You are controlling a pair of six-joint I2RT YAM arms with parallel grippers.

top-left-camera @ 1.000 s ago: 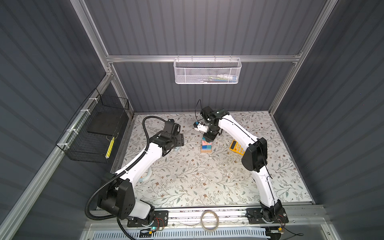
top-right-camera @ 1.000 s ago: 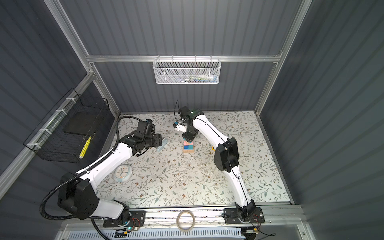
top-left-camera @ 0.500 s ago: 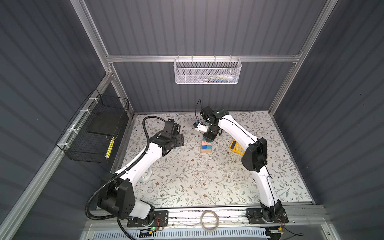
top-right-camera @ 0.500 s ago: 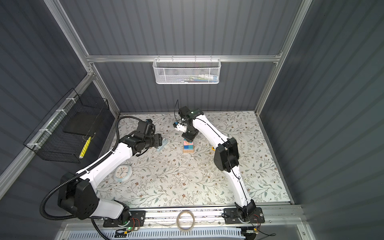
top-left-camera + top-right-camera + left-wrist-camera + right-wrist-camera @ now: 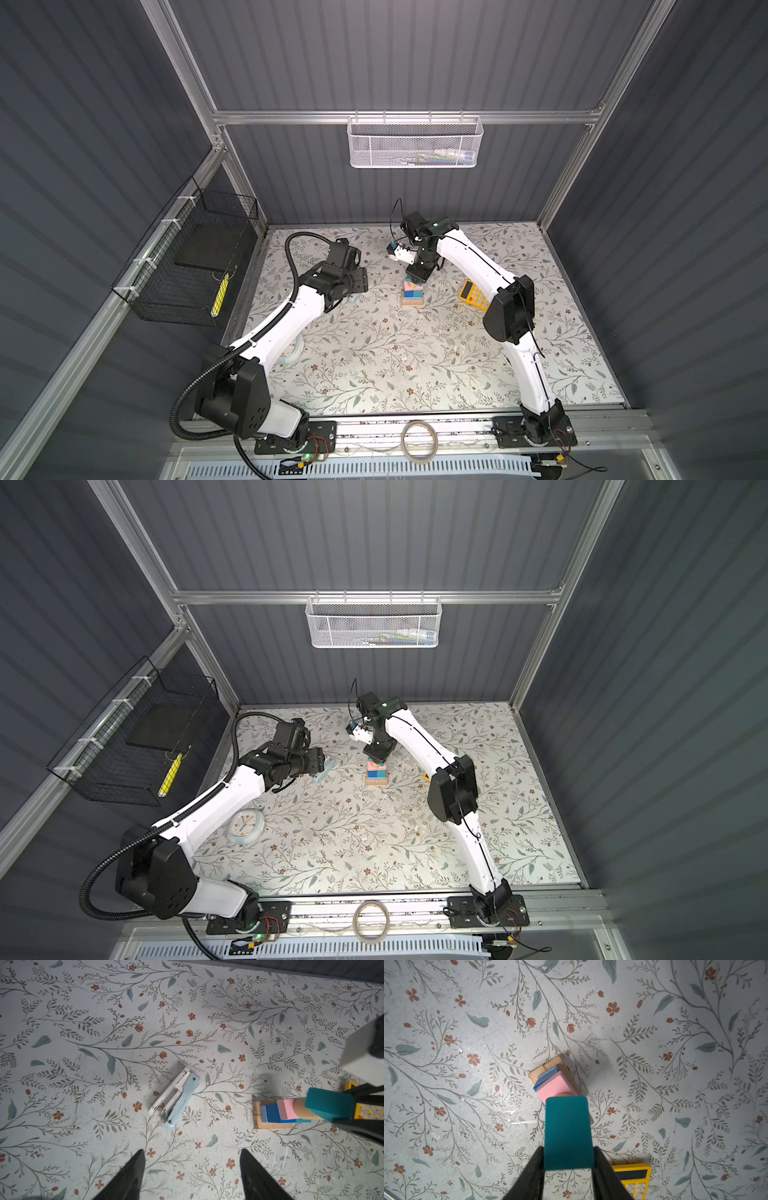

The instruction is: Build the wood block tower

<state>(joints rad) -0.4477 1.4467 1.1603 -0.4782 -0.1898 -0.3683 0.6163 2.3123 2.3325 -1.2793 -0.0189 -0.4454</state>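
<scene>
Capping step: right hand [image 5: 569,1152] gripping teal roof piece [image 5: 568,1130] over tower [image 5: 554,1084]; left hand [image 5: 192,1152] released. Next, likely: level seating, letting go.

- Both top views sat high at the cell's front and looked steeply down from far off, taking in the whole floral bench [image 5: 374,353] and both arms almost identically.
- The left wrist view looked down on the bench past the left end effector [image 5: 192,1150], catching the wood block tower [image 5: 287,1108].
- The right wrist view looked straight down, close over the tower, with the teal roof piece [image 5: 569,1126] in the right end effector [image 5: 568,1148] filling its foreground.
- Both wrist views shared the tower and the yellow calculator [image 5: 631,1174].
</scene>
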